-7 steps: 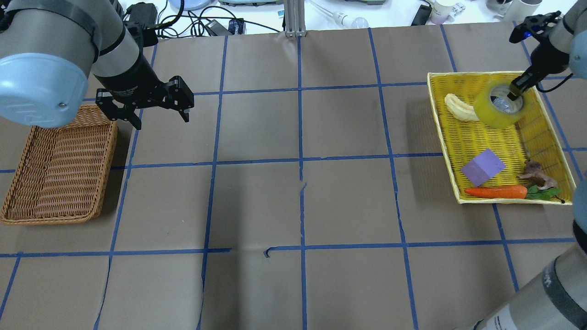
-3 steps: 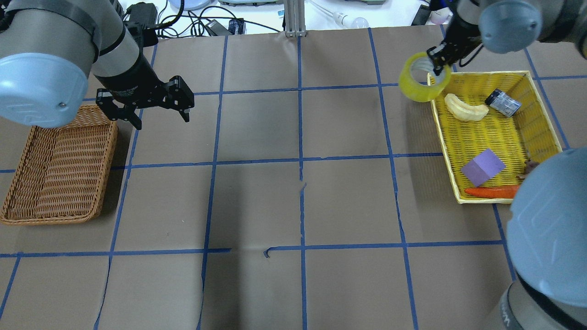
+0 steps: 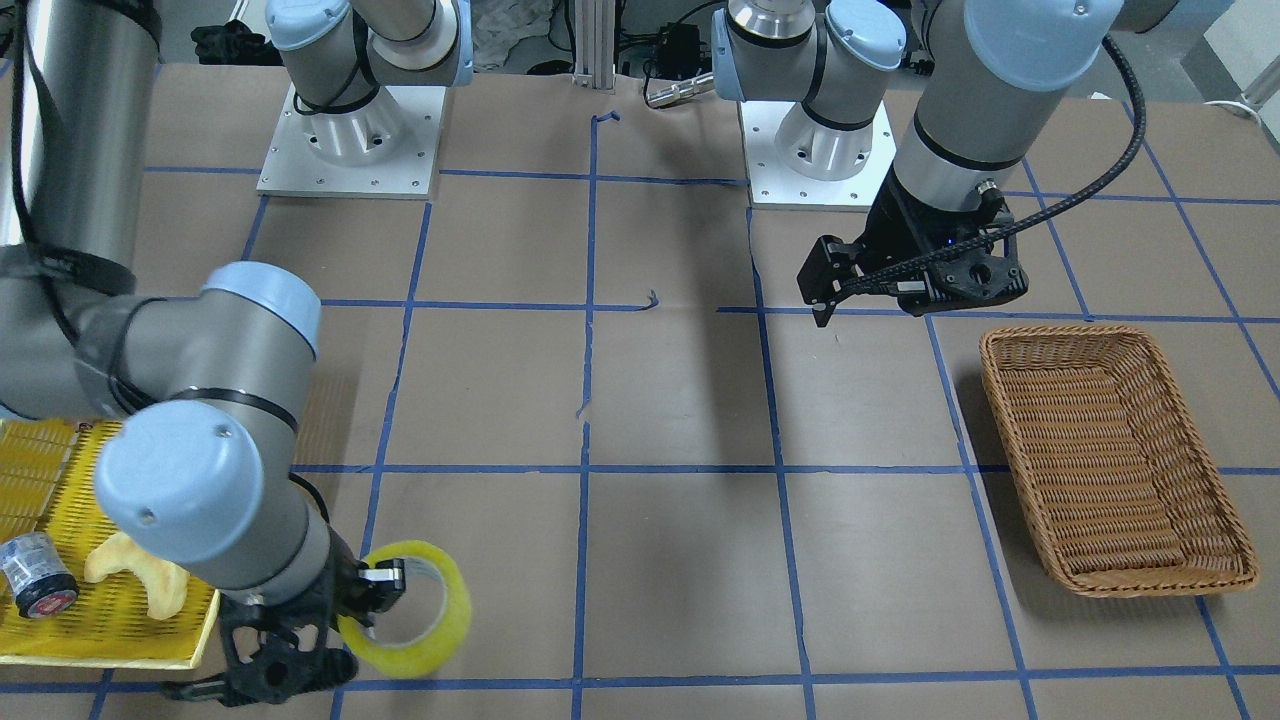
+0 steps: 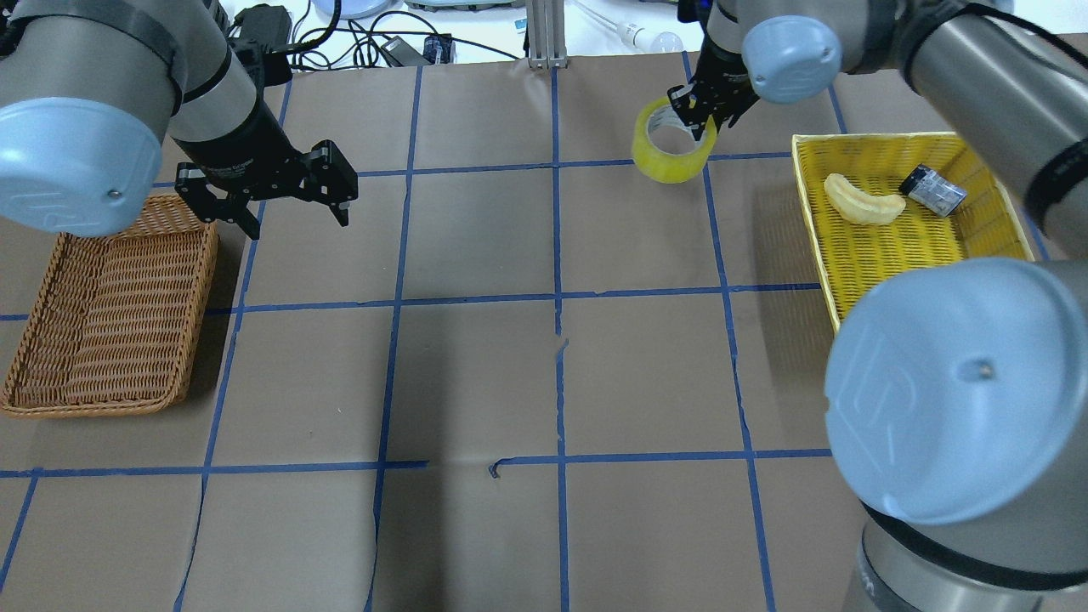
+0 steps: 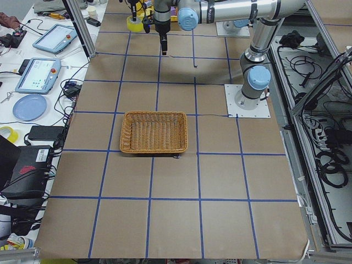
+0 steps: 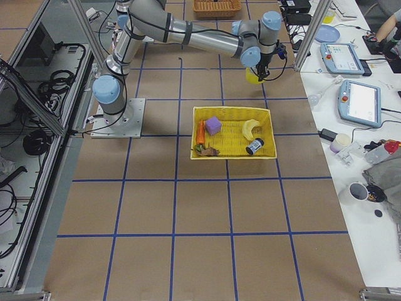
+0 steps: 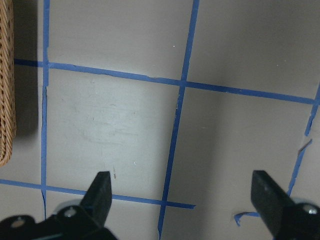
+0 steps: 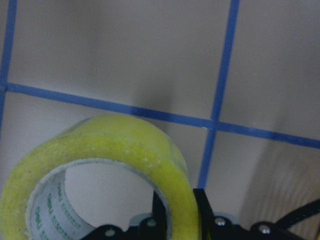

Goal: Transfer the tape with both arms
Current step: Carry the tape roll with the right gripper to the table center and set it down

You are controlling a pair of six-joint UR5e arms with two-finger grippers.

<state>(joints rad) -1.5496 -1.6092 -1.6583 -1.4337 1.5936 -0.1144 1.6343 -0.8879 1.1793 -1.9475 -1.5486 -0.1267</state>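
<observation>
The tape (image 4: 671, 168), a yellow translucent ring with a pale core, hangs above the far middle of the table, left of the yellow tray (image 4: 892, 138). My right gripper (image 4: 699, 121) is shut on the ring's wall, one finger inside the core. The front-facing view shows the tape (image 3: 440, 640) in that gripper (image 3: 375, 590). The right wrist view shows it (image 8: 125, 145) close up. My left gripper (image 4: 299, 223) is open and empty, hovering by the far corner of the wicker basket (image 4: 200, 323). The left wrist view shows its open fingers (image 7: 102, 182) over bare paper.
The yellow tray holds a pale banana-shaped piece (image 4: 863, 204) and a small dark cylinder (image 4: 932, 189). The wicker basket (image 3: 1110, 460) stands at the robot's left side. Blue tape lines grid the brown paper. Cables and devices lie beyond the far edge.
My right arm has lifted the tape out of the yellow tray and carried it left, past the tray's rim toward the table's far middle. The left arm has not moved.
</observation>
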